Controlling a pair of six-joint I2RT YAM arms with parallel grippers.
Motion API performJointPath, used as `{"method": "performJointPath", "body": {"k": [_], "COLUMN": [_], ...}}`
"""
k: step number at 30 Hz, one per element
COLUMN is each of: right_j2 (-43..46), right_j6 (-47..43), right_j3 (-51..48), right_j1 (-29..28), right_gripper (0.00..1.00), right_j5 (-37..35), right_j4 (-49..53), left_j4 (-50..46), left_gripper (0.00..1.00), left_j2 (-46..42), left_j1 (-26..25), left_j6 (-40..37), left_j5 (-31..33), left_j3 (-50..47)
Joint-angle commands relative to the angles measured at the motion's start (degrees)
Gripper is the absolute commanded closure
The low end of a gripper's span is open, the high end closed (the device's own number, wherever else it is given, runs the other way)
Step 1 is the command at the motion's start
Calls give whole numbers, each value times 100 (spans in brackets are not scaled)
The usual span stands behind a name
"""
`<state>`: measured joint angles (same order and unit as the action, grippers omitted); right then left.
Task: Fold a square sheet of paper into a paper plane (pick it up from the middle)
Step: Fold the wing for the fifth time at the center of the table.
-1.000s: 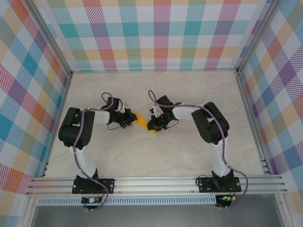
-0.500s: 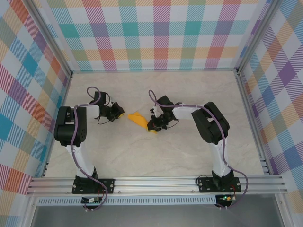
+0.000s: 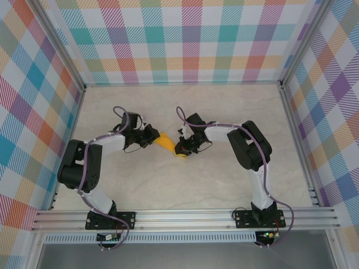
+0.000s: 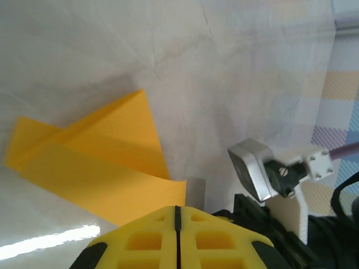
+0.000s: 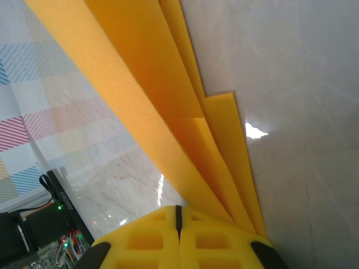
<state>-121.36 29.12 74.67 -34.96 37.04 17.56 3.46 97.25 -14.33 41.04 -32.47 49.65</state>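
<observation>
The square sheet of paper [image 3: 167, 144] is folded into a narrow orange-yellow shape on the table between my two grippers. In the left wrist view the paper [image 4: 101, 162] lies flat with stacked creased layers, its near corner below the tip of my left gripper [image 4: 177, 208], which is shut with nothing in the seam. The left gripper [image 3: 155, 138] hangs just over the paper's left end. My right gripper [image 5: 178, 208] is shut too. Folded layers of the paper [image 5: 151, 95] fan out from beneath its right fingertip. In the top view the right gripper [image 3: 180, 150] sits over the paper's lower right end.
The pale marbled table [image 3: 185, 185] is bare around the paper. Checked walls [image 3: 185, 39] and metal rails enclose it. The right arm's silver wrist camera [image 4: 252, 168] stands close beyond the paper in the left wrist view.
The left arm pulled away to the left from the paper, then came back to its left end, shut all the while. The right gripper and the paper stayed put.
</observation>
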Motion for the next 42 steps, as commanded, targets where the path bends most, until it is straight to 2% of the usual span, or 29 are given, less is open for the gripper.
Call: {"method": "performJointPath", "body": {"k": [1, 7, 11, 18, 31, 35, 42], "right_j2": [-199, -212, -217, -213, -213, -155, 404], "right_j6": [-69, -56, -85, -144, -158, -88, -4], "right_j3": [-147, -120, -103, -118, -130, -51, 401], "right_j1": [68, 63, 68, 75, 108, 110, 88], "right_gripper": [97, 97, 97, 97, 97, 96, 93], "right_j5": [-496, -518, -525, -549, -554, -373, -95], "right_j4": [705, 720, 730, 778, 741, 560, 236], "left_j4": [198, 389, 43, -286, -869, -709, -702], "left_gripper": [93, 95, 95, 95, 96, 97, 97], "left_j2": [412, 926, 1130, 1280, 1275, 1439, 1551], "left_j1": [-196, -552, -634, -415, 513, 496, 488], "left_j6": [154, 350, 278, 178, -425, -398, -407], "left_j5": [-9, 1, 349, 576, 891, 509, 524], "left_j3": [55, 331, 457, 581, 714, 716, 607]}}
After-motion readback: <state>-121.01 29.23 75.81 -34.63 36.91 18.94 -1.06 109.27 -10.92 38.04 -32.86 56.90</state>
